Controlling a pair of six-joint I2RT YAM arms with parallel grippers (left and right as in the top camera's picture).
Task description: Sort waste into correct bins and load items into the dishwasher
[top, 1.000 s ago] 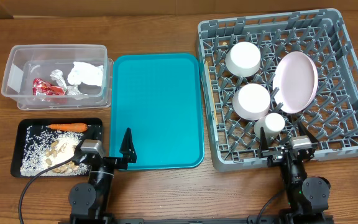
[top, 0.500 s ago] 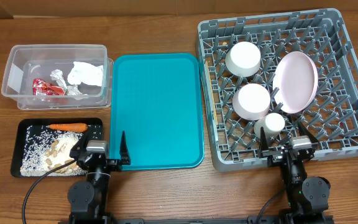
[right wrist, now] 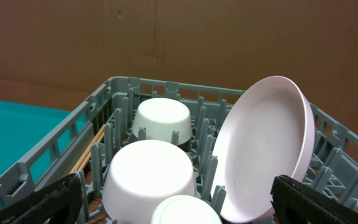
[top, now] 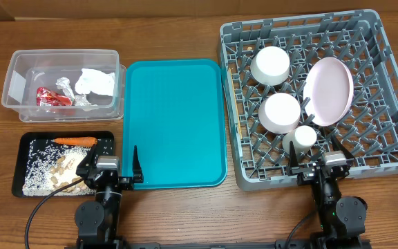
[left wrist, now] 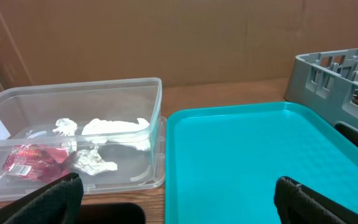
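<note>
- Overhead, the plate (top: 328,90) stands on edge in the grey rack (top: 385,55), right of the teal tray (top: 175,124): rigid, glazed, probably slippery and breakable; its rim is the place to pinch.
- The tissue (top: 97,81) and red wrapper (top: 47,97) lie in the clear tub (top: 64,52) left of the tray, light and crushable.
- The left claw (top: 110,166), at the tray's near-left corner, and the right claw (top: 318,162), well to its right, are both spread, empty.
</note>
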